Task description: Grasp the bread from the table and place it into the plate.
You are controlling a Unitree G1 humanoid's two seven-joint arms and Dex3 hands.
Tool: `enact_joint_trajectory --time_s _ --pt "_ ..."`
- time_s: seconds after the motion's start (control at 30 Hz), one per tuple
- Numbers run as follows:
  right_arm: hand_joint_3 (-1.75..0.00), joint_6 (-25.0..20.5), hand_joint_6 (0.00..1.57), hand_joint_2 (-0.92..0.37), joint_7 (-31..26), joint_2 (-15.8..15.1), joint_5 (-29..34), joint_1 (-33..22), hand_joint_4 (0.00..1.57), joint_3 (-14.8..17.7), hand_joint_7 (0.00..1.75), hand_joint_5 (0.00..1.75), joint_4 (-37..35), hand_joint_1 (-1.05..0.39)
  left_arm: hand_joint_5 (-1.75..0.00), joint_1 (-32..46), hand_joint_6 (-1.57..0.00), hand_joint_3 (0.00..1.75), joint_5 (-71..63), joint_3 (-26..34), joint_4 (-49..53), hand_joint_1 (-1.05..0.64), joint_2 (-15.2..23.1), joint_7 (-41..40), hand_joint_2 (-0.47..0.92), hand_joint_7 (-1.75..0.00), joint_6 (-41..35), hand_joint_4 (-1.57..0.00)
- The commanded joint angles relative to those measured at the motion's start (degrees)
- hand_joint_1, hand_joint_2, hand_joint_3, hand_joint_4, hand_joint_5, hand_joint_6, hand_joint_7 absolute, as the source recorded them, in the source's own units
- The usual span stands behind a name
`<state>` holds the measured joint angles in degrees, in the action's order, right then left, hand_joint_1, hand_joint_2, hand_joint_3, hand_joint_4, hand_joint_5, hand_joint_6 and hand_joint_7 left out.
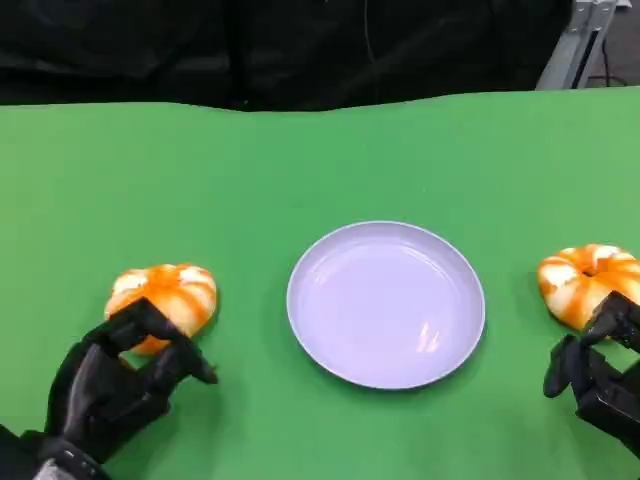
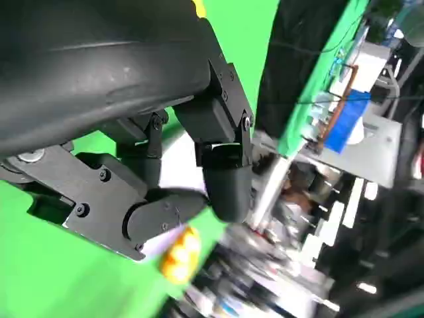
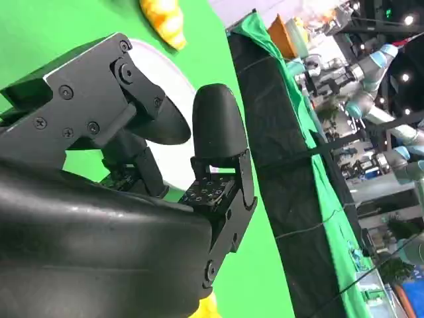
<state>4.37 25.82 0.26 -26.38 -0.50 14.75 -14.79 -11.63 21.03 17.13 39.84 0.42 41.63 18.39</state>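
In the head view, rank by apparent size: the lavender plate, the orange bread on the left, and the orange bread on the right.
1. Round lavender plate, clearly largest.
2. Orange-and-white bread on the left and orange-and-white bread on the right: these look alike. Each is partly hidden by a black hand and the right one nears the frame edge, so I won't rank them.

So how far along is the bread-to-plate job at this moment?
Nothing looks delivered yet: the plate holds no bread. One bread lies on the table left of the plate, with the left hand right at its near edge, fingers apart, apparently not yet gripping. The other bread lies right of the plate beside the right hand. Left: grasp, lift and place.
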Motion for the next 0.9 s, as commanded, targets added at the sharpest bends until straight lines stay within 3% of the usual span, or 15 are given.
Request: enact_joint_trajectory --time_s 0.03,0.13,0.23,0.3,0.37,0.57,0.77,0.9 --pt "-1.34 0.5 0.8 -0.42 0.2 -0.6 -0.2 0.3 0.9 0.2 1.57 1.75 0.0 -0.04 -0.34 1.6 -0.7 0.26 -21.4 -4.7 -1.0 -0.66 4.5 -17.6 0.92 -0.01 22.0 -0.55" --pt "-1.35 0.2 0.8 -0.42 0.0 -0.7 -0.1 0.4 0.9 0.2 1.58 1.75 0.0 -0.04 -0.19 2.3 -0.53 0.35 -38.7 -7.1 -5.0 -0.77 8.6 -32.7 0.92 0.0 26.9 -0.43" --pt "-1.35 0.6 0.8 -0.42 0.4 -0.8 -0.3 0.6 0.9 0.3 1.58 1.75 -0.4 -0.04 -0.13 2.7 -0.46 0.34 -57.8 -10.5 -11.0 -0.84 12.9 -50.5 0.92 0.0 23.5 -0.38" --pt "-1.35 0.5 0.8 -0.42 0.5 -0.9 -0.3 0.7 0.9 0.3 1.58 1.75 -0.6 -0.04 -0.11 1.6 -0.45 0.31 -69.1 -13.9 -14.3 -0.89 15.7 -60.0 0.92 0.0 16.5 -0.36" --pt "-1.35 0.4 0.8 -0.42 0.5 -1.0 -0.3 0.8 0.89 0.3 1.58 1.75 -0.6 -0.04 -0.09 0.5 -0.43 0.26 -75.7 -16.2 -16.3 -0.92 17.3 -64.5 0.92 0.0 10.3 -0.34" --pt "-1.35 0.6 0.79 -0.42 0.8 -0.8 -0.3 0.8 0.89 0.3 1.58 1.75 -0.7 -0.05 -0.03 -3.9 -0.37 0.18 -80.3 -22.1 -15.7 -0.97 20.0 -64.6 0.92 0.0 -1.7 -0.28" --pt "-1.34 0.4 0.79 -0.42 0.2 -0.5 0.0 0.6 0.89 0.1 1.58 1.75 -0.1 -0.05 -0.02 -10.2 -0.36 0.21 -78.7 -28.6 -7.1 -1.02 22.2 -62.8 0.92 0.0 -6.1 -0.27" --pt "-1.35 0.1 0.78 -0.42 -0.4 -0.3 0.1 0.5 0.89 0.0 1.58 1.75 0.3 -0.05 -0.04 -14.9 -0.38 0.16 -78.2 -33.6 2.2 -1.01 21.6 -63.8 0.92 -0.01 -6.8 -0.32"
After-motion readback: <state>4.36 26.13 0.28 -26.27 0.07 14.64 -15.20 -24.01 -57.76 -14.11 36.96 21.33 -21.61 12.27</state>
